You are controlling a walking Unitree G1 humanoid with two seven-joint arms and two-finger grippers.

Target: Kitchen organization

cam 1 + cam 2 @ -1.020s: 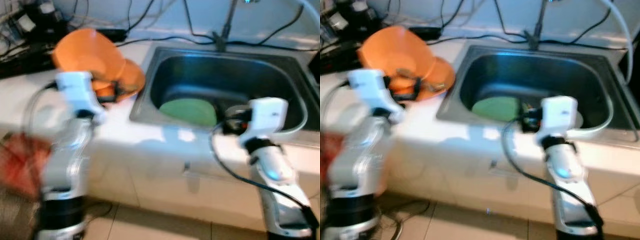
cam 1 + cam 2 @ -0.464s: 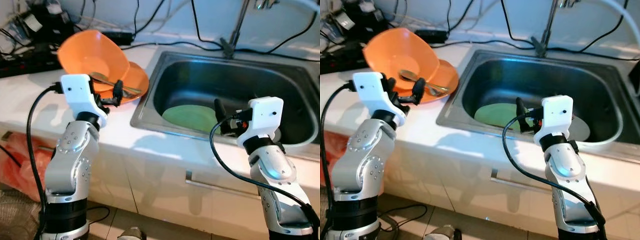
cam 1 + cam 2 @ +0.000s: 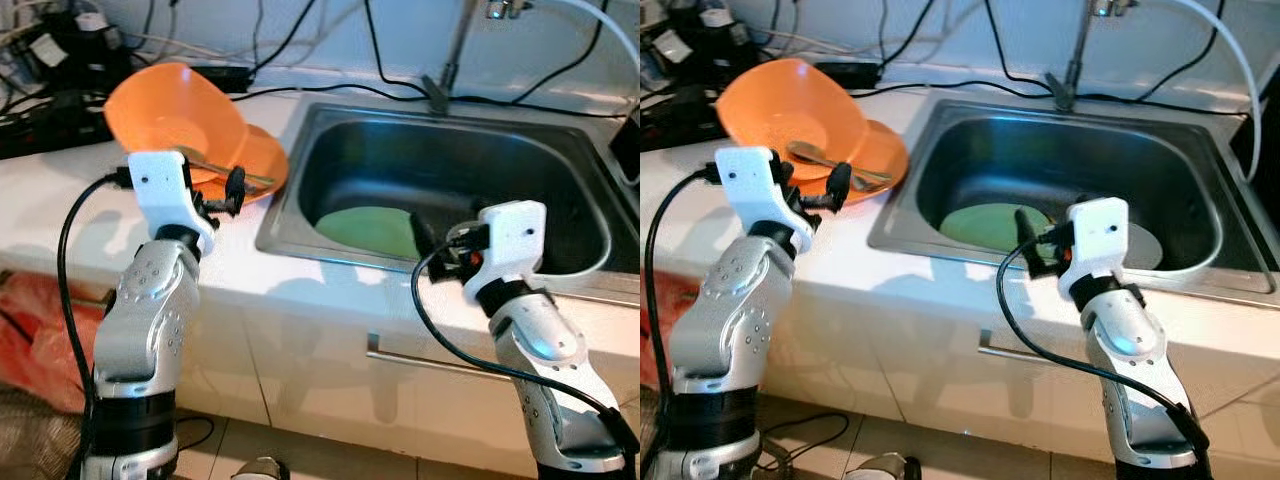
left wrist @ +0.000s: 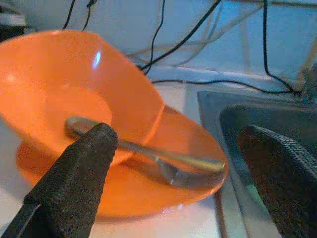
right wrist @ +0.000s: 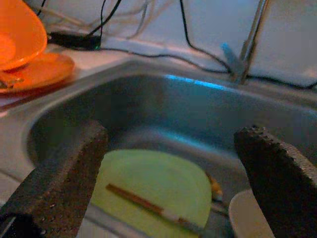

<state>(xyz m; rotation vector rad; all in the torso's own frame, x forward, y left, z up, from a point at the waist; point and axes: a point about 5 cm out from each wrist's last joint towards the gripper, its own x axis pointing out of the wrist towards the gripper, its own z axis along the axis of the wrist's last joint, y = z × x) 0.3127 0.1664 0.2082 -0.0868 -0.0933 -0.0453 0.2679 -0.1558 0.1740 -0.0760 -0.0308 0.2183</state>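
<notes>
White kitchen counter [image 3: 60, 190] w/ a steel sink [image 3: 300, 190] set in it; black cables run along the back wall. On the counter left of the sink sits an orange plate [image 4: 163, 193], w/ an orange bowl [image 4: 74, 94] tipped on top and a metal spoon [image 4: 163, 161] lying across both. The left gripper [image 4: 183, 183] is just in front of the plate, fingers [image 4: 74, 173] wide apart, holding nothing. The right gripper [image 5: 168, 173] is at the sink's front edge, fingers wide apart too, empty. Down in the sink lies a green plate [image 5: 158, 191] w/ a thin stick [image 5: 148, 206] on it; can't tell what the stick is. Beside it a pale dish [image 5: 247, 215], partly cut off.
</notes>
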